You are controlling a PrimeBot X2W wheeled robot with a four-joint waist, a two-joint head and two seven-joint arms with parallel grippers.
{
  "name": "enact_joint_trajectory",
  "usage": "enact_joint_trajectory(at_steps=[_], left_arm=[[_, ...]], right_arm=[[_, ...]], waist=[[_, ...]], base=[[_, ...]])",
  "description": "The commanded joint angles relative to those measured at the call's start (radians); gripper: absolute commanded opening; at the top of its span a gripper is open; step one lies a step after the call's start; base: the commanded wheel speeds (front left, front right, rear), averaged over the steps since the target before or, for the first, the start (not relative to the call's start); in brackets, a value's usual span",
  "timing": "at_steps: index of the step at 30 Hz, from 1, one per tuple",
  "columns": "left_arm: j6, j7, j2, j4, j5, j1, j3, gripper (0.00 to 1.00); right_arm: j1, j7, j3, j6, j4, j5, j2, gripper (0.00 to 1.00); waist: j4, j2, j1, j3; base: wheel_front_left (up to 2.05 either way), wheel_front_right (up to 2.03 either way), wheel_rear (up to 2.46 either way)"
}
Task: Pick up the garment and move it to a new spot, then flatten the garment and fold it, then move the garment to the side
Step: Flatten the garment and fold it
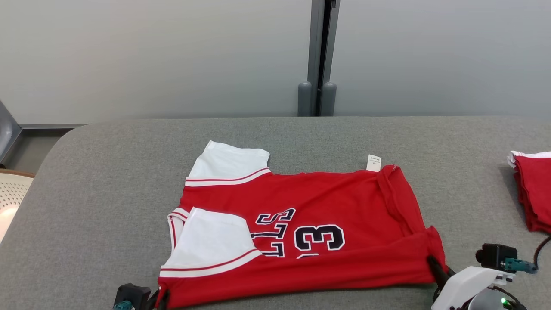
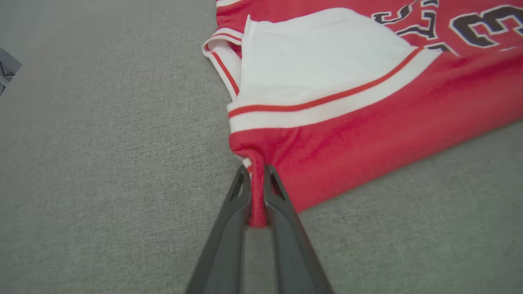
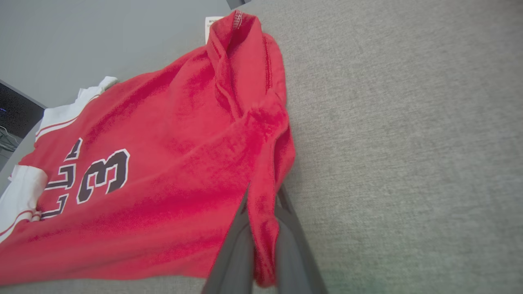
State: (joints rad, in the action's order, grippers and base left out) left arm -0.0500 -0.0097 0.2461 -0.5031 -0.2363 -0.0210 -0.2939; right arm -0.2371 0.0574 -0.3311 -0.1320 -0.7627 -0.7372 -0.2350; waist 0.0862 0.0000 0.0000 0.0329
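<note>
Garment (image 1: 301,224), red jersey with white sleeves, flat on grey table (image 1: 107,172), centre. Near-left corner pinched in left gripper (image 2: 257,173), fingers nearly closed on fabric. Near-right corner clamped in right gripper (image 3: 263,196), fingers tight. Second red pile (image 1: 533,193) at right edge.

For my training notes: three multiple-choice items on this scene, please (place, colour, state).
1. Where on the red and white fabric jersey is the small white label? A far right corner; B near left corner; C centre.
2. Its sleeves are: A blue; B white; C black.
3. The left gripper is: A open; B shut on the jersey's near left corner; C holding the label.
Key: 1 A, it sticks out at the far edge; 2 B, white with red stripes; 3 B, cloth is pinched between its fingers.
</note>
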Motion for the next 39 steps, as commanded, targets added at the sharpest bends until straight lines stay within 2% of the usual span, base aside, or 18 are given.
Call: enact_joint_trajectory(at_steps=[1, 2, 4, 6, 9, 12, 13, 14, 19, 24, 30, 33, 36, 39], left_arm=[[0.013, 0.016, 0.012, 0.014, -0.008, 0.02, 0.006, 0.0], [0.015, 0.027, 0.009, 0.025, -0.013, 0.03, 0.006, 0.29], [0.019, 0.041, 0.005, 0.049, -0.024, 0.045, 0.006, 1.0], [0.026, 0.045, -0.003, 0.077, -0.036, 0.057, 0.012, 1.0], [0.052, -0.004, -0.003, 0.132, -0.045, 0.055, 0.04, 1.0], [0.053, -0.112, -0.01, 0.187, -0.058, 0.039, 0.068, 1.0], [0.048, -0.196, -0.024, 0.225, -0.066, 0.03, 0.083, 1.0], [0.048, -0.223, -0.033, 0.248, -0.069, 0.028, 0.09, 1.0], [0.06, -0.254, -0.056, 0.322, -0.038, 0.028, 0.111, 1.0], [0.051, -0.255, -0.052, 0.293, -0.01, -0.027, 0.104, 1.0], [0.006, -0.187, -0.012, 0.163, 0.034, -0.23, 0.065, 1.0], [-0.04, -0.135, 0.017, 0.113, 0.043, -0.373, 0.033, 1.0], [-0.071, -0.04, 0.055, 0.058, 0.018, -0.513, -0.01, 1.0], [-0.079, 0.068, 0.116, -0.003, -0.007, -0.657, -0.087, 1.0]], right_arm=[[0.015, -0.017, 0.019, 0.002, -0.002, 0.01, -0.011, 0.68], [0.016, -0.027, 0.032, 0.002, -0.006, 0.008, -0.006, 1.0], [0.018, -0.044, 0.05, 0.001, 0.008, 0.004, 0.012, 1.0], [0.023, -0.074, 0.064, 0.001, 0.033, 0.013, 0.016, 1.0], [0.03, -0.155, 0.08, 0.001, 0.099, 0.045, 0.012, 1.0], [0.043, -0.232, 0.076, 0.001, 0.184, 0.076, 0.016, 1.0], [0.053, -0.27, 0.063, 0.001, 0.238, 0.127, 0.002, 1.0], [0.057, -0.286, 0.047, 0.001, 0.263, 0.186, -0.014, 1.0], [0.082, -0.317, 0.039, 0.001, 0.366, 0.345, 0.022, 1.0], [0.084, -0.32, 0.049, 0.001, 0.405, 0.39, 0.055, 1.0], [0.011, -0.294, 0.046, 0.001, 0.439, 0.418, 0.081, 1.0], [-0.048, -0.276, 0.039, 0.001, 0.457, 0.431, 0.094, 1.0], [-0.105, -0.268, 0.038, 0.001, 0.474, 0.443, 0.107, 1.0], [-0.15, -0.267, 0.02, 0.001, 0.482, 0.454, 0.115, 1.0]], waist=[[-0.002, 0.0, 0.0, 0.003], [-0.002, 0.0, 0.0, 0.005], [-0.002, 0.0, 0.0, 0.008], [-0.002, 0.0, 0.0, 0.011], [-0.003, 0.0, 0.0, 0.013], [-0.005, 0.0, 0.0, 0.015], [-0.007, 0.0, 0.0, 0.015], [-0.009, 0.0, 0.0, 0.014], [-0.02, 0.0, 0.0, -0.001], [-0.034, 0.0, 0.0, -0.04], [-0.068, 0.0, 0.0, -0.145], [-0.101, 0.0, 0.0, -0.218], [-0.134, 0.0, 0.0, -0.295], [-0.166, 0.0, 0.0, -0.351]], base=[[0.0, 0.0, 0.0], [0.0, 0.0, 0.0], [0.0, 0.0, 0.0], [0.0, 0.0, 0.0], [0.0, 0.0, 0.0], [0.0, 0.0, 0.0], [0.0, 0.0, 0.0], [0.0, 0.0, 0.0], [0.0, 0.0, 0.0], [0.0, 0.0, 0.0], [0.0, 0.0, 0.0], [0.0, 0.0, 0.0], [0.0, 0.0, 0.0], [0.0, 0.0, 0.0]])
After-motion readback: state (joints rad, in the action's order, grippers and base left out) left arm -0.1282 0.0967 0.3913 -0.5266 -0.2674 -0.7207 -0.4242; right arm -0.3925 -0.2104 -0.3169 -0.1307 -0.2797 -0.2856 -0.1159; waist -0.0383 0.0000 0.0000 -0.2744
